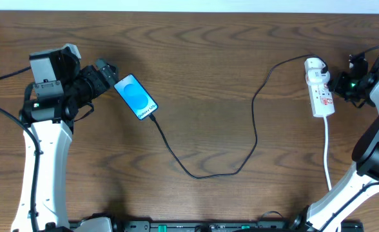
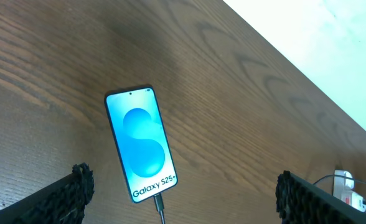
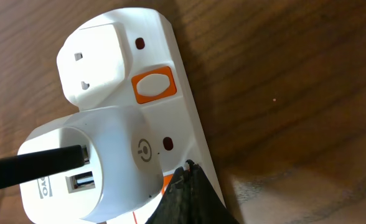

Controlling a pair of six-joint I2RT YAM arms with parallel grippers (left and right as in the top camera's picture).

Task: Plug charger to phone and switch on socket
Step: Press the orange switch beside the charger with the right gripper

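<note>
Charger (image 1: 199,176) end first: its small black plug is already sitting in the bottom of the phone (image 1: 136,97), as far as I can tell from my left wrist view. From there the cable loops toward the near edge of the tabletop (image 1: 209,51), swings back up and runs over to the socket (image 1: 320,89).

Phone lies flat and screen-up in the left half, closer to the far edge, turned at an angle, with the blue screen lit and "Galaxy S25" readable. My left pincer (image 1: 110,72) is high above the phone, jaws spread wide with nothing between them, not touching it.

Socket is over by the right edge, toward the far side, with its white cord (image 1: 327,151) trailing to the near edge. One white adapter is plugged into it; the black cable comes out of its USB port (image 3: 89,168). One orange switch (image 3: 153,86) shows clearly beside an empty outlet. My right pincer (image 3: 189,186) is closed tight, holding nothing, its tip right at the strip next to a second orange bit that it mostly hides. Can't tell if it's actually pressing.
</note>
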